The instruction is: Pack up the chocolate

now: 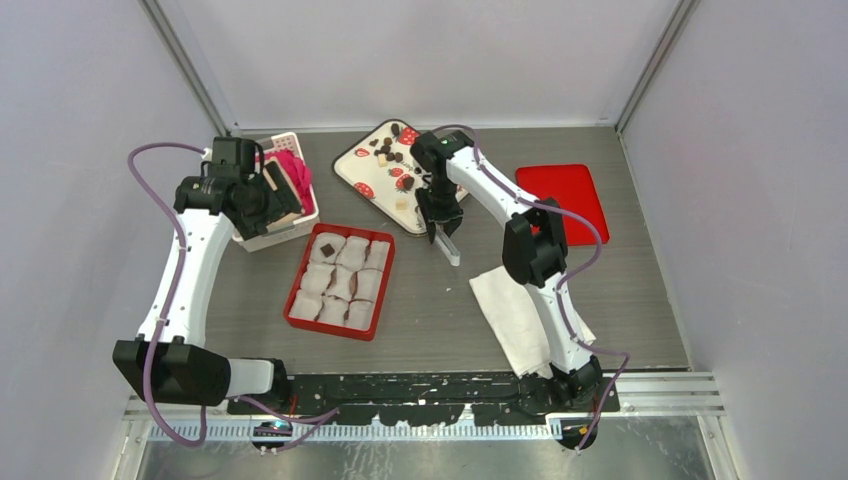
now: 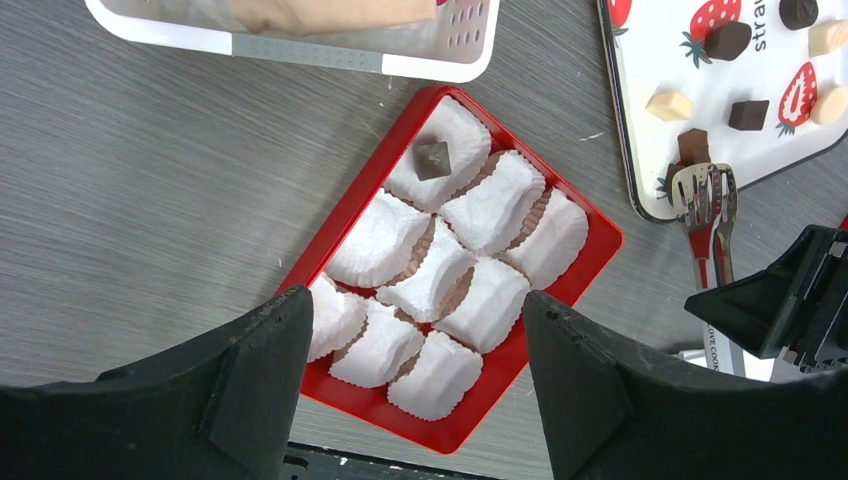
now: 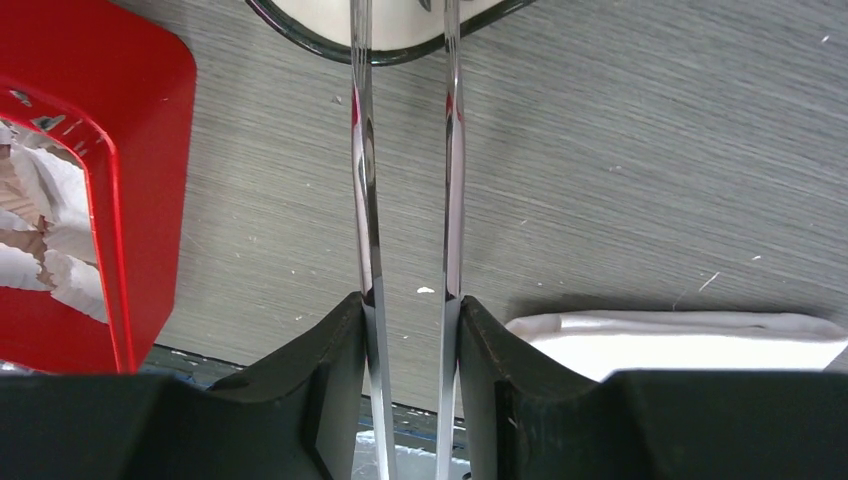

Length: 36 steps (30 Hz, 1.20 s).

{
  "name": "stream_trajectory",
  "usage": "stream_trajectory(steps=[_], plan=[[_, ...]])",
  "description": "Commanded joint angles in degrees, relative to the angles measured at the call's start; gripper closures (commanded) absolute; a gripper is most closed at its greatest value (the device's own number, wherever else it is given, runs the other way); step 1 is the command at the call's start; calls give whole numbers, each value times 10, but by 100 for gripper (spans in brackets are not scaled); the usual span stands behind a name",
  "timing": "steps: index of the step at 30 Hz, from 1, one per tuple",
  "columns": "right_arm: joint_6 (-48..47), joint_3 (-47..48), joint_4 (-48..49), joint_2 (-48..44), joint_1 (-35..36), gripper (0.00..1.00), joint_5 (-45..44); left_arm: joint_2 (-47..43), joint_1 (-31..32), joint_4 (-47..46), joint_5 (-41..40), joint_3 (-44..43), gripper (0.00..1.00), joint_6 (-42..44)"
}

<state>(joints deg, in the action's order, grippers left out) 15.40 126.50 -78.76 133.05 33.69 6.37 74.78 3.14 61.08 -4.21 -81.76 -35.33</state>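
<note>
Right pincer point(image 3: 405, 320) clenched on tongs point(image 3: 365, 180), tips at tray point(image 2: 655, 60) rim; left pincer point(image 2: 410, 305) released. Risk: slick metal tips may squirt a chocolate point(image 2: 693, 145) off the tray.

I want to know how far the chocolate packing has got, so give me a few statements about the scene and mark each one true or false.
1. The red box holds nine paper cups. True.
2. Three cups have chocolate in them. False: only one dark piece sits in a corner cup.
3. The right gripper is clamped on metal tongs. True.
4. The left gripper grips a chocolate. False: it is open and empty, above the box.
5. The strawberry tray is bare. False: several chocolates lie on it.
</note>
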Motion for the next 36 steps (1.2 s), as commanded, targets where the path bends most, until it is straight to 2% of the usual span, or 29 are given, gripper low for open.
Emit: stream_trajectory(steps=[1, 5, 14, 21, 29, 36], plan=[[-5, 35, -9, 1, 3, 60, 15, 0, -7, -23, 6, -22, 22, 5], [-4, 31, -10, -3, 3, 63, 14, 0, -8, -23, 8, -23, 23, 7], [3, 15, -14, -58, 3, 87, 4, -1, -10, -24, 11, -21, 23, 6], [9, 19, -16, -83, 4, 97, 0, -5, -10, -24, 12, -21, 23, 6], [10, 41, -21, -100, 24, 99, 0, -13, -10, -17, 7, -20, 23, 10], [16, 74, 6, -119, 90, 99, 23, -12, -17, -13, 13, -24, 23, 15]])
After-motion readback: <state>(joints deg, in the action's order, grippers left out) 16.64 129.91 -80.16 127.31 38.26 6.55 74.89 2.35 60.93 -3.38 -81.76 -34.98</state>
